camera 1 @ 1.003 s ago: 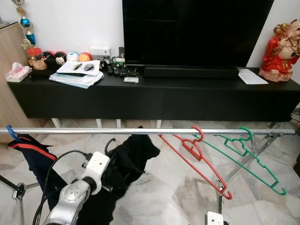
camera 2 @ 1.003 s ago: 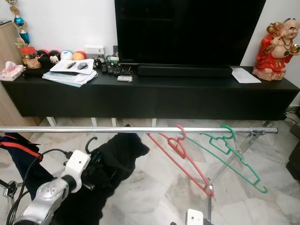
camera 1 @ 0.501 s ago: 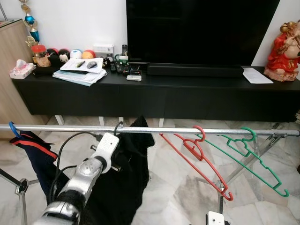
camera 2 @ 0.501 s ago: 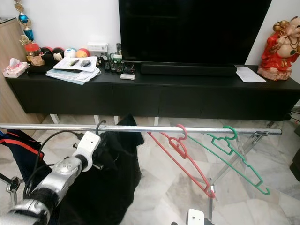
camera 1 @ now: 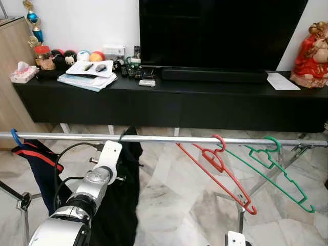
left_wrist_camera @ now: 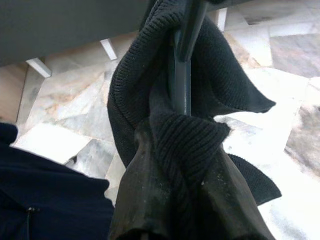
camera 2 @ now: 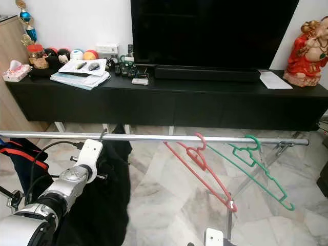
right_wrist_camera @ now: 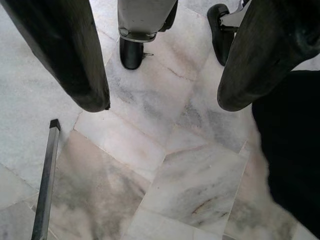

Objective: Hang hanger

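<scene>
A metal rail (camera 1: pixel 169 139) runs across in front of me. My left gripper (left_wrist_camera: pixel 185 192) is shut on a dark hanger (left_wrist_camera: pixel 181 75) draped with a black knit garment (camera 1: pixel 125 184). The arm is raised just below the rail, left of centre. The hanger's hook (camera 1: pixel 124 135) meets the rail, and the garment hangs straight down. The gripper's white body hides the fingers in the eye views. A red hanger (camera 1: pixel 218 169) and a green hanger (camera 1: pixel 279 171) hang further right on the rail. My right gripper (right_wrist_camera: pixel 165 102) is open, hangs low and points at the marble floor.
A navy garment with red trim (camera 1: pixel 33 164) hangs at the rail's left end. Behind the rail stands a long black TV console (camera 1: pixel 169 105) with papers, small items and a red statue (camera 1: pixel 310 54). A rack leg (right_wrist_camera: pixel 45 180) and my feet (right_wrist_camera: pixel 135 50) are below.
My left arm has brought the hanger over to the rail. The black garment, bunched before, now hangs straight. The camera has shifted a little.
</scene>
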You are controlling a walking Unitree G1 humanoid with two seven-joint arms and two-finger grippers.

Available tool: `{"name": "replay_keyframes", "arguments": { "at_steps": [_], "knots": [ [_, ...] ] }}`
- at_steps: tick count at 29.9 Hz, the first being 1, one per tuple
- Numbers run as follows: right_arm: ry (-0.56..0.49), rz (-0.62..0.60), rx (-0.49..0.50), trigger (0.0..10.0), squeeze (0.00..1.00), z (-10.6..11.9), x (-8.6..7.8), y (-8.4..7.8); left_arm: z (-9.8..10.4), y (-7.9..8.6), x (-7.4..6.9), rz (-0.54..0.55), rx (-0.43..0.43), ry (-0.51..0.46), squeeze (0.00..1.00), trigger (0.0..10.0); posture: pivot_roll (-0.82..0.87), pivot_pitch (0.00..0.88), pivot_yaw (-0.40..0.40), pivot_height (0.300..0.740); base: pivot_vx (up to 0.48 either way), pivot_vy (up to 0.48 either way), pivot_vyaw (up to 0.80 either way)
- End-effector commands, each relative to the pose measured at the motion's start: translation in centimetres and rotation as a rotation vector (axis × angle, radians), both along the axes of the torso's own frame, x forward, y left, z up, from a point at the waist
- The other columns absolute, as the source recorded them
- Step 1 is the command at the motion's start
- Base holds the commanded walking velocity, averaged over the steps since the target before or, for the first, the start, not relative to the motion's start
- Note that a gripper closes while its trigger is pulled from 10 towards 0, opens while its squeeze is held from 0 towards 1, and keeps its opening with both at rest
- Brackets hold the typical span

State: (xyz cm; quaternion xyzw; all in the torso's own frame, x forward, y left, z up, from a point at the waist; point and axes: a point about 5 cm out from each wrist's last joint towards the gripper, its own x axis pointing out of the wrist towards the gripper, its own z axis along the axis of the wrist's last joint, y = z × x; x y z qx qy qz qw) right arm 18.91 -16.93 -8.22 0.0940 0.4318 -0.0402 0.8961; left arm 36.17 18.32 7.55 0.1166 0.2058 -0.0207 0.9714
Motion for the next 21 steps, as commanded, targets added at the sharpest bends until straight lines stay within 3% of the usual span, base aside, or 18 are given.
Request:
{"name": "replay_keyframes", "arguments": {
  "at_steps": [1, 5, 6, 7, 21],
  "knots": [
    [0.007, 0.006, -0.006, 10.0, 0.0, 0.0, 0.1, -0.2, 0.1, 0.3, 0.1, 0.04, -0.023, 0.005, 0.0, 10.0, 0.03, 0.001, -0.052, 0.74, 0.0, 0.0, 0.0],
    [0.007, 0.007, -0.006, 10.0, 0.0, 0.0, 0.1, -0.1, -0.2, 0.1, -0.2, 0.023, -0.042, -0.003, 0.0, 10.0, 0.03, 0.0, -0.051, 0.74, 0.0, 0.0, 0.0],
    [0.007, 0.006, -0.006, 10.0, 0.0, 0.0, 0.0, -0.1, -0.3, 0.0, -0.2, 0.017, -0.055, -0.009, 0.11, 10.0, 0.03, 0.0, -0.049, 0.74, 0.0, 0.0, 0.0],
    [0.008, 0.006, -0.005, 10.0, 0.0, 0.0, 0.0, -0.1, -0.3, -0.2, -0.3, -0.003, -0.065, -0.028, 1.0, 10.0, 0.03, 0.0, -0.048, 0.74, 0.0, 0.0, 0.0],
    [0.016, 0.008, 0.002, 10.0, 0.0, -0.2, -0.3, 0.2, 0.3, 0.8, -1.5, -0.057, -0.133, -0.196, 1.0, 10.0, 0.03, 0.0, -0.03, 0.74, 0.0, 0.0, 0.0]
  ]
}}
